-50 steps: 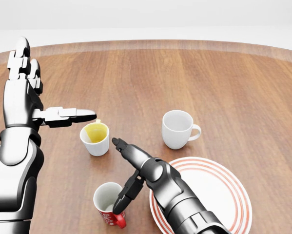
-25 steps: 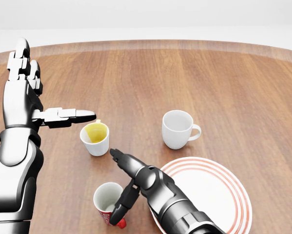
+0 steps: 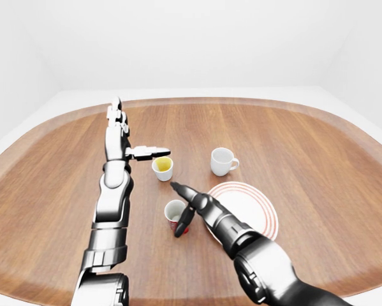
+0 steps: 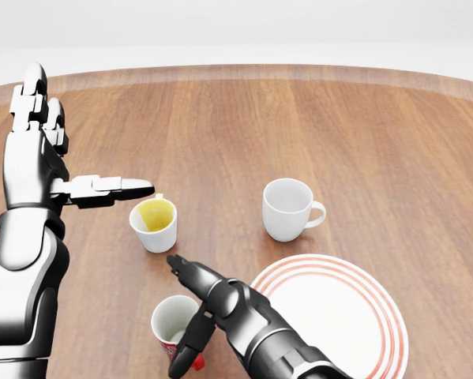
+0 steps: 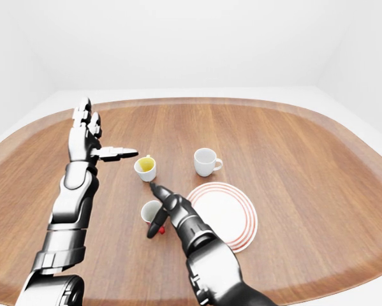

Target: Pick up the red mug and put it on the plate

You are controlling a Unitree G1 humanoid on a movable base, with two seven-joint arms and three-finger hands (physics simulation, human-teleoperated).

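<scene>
The red mug (image 4: 171,325), white inside, stands upright near the bottom of the head view, its handle toward the lower right. The white plate with red rings (image 4: 343,316) lies just right of it, apart from the mug. My right hand (image 4: 178,314) reaches in from the bottom right with open fingers. One finger (image 4: 182,267) points up-left past the mug's rim. Another (image 4: 190,346) hangs down along the mug's right side by the handle. It does not close round the mug. My left hand (image 4: 82,150) is open and raised at the left, thumb pointing right.
A white cup with yellow inside (image 4: 154,223) stands just above the mug, under my left thumb. A plain white cup (image 4: 287,208) stands above the plate. The round wooden table's rim (image 3: 344,127) curves round the whole scene.
My right hand has moved left and down in the head view, off the plate's edge and over the mug's right side. The left arm, mug and cups have not moved.
</scene>
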